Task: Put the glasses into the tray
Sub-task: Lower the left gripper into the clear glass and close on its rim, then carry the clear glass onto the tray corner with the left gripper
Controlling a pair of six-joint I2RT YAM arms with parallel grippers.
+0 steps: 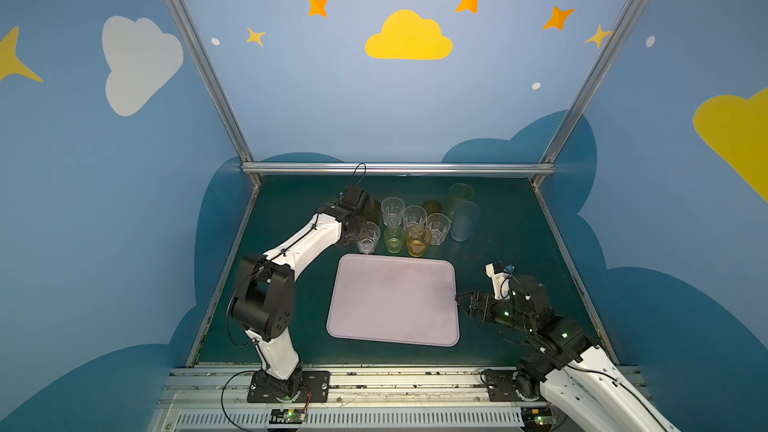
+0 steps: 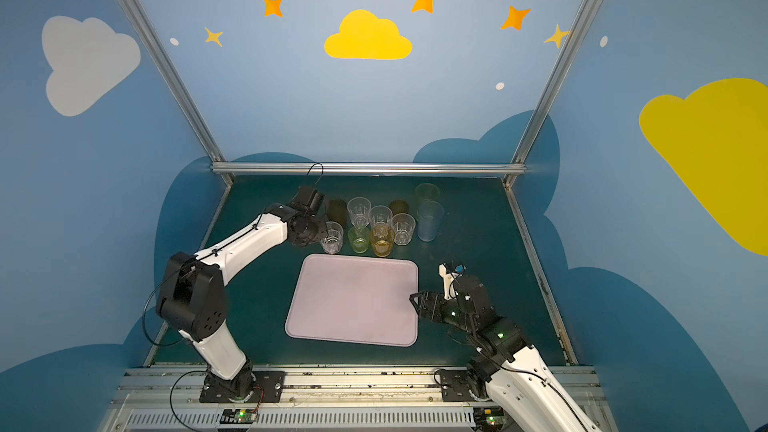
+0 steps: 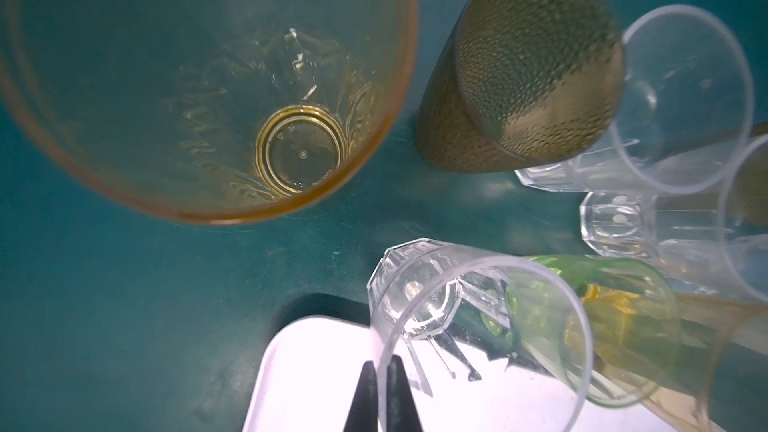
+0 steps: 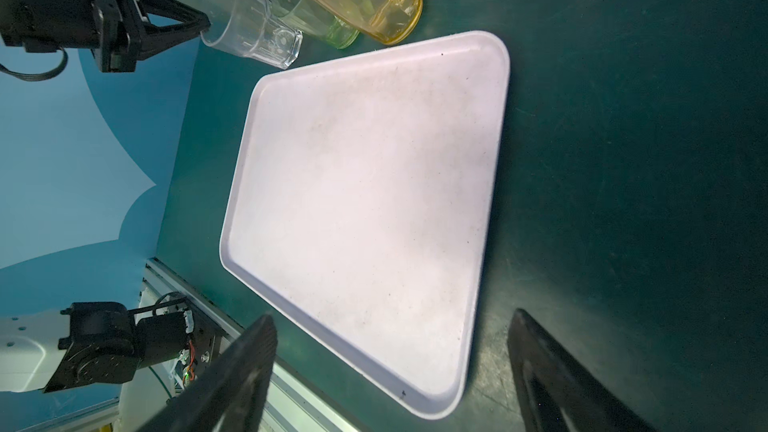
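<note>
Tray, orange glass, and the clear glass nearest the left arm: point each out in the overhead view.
tray (image 1: 395,313): a top view, bare floor near its middle.
orange glass (image 1: 418,243): a top view, its side wall.
clear glass (image 1: 367,241): a top view, its side wall.

The whole table is seen in both top views from high up on the 6 o'clock side, looking down and toward the back wall at 12 o'clock. These two views are set side by side, so almost the same things are shown in each. The tray is kept in the middle, with the glasses at its 12 o'clock.

The left wrist view is taken from very close, just above the glasses at the tray's 11 o'clock, looking down. A clear glass and one tray corner are caught.

The right wrist view is taken from low at the tray's 3 o'clock, looking across it toward 9 o'clock.

The tray and the clear glass are shared by all four views.
</note>
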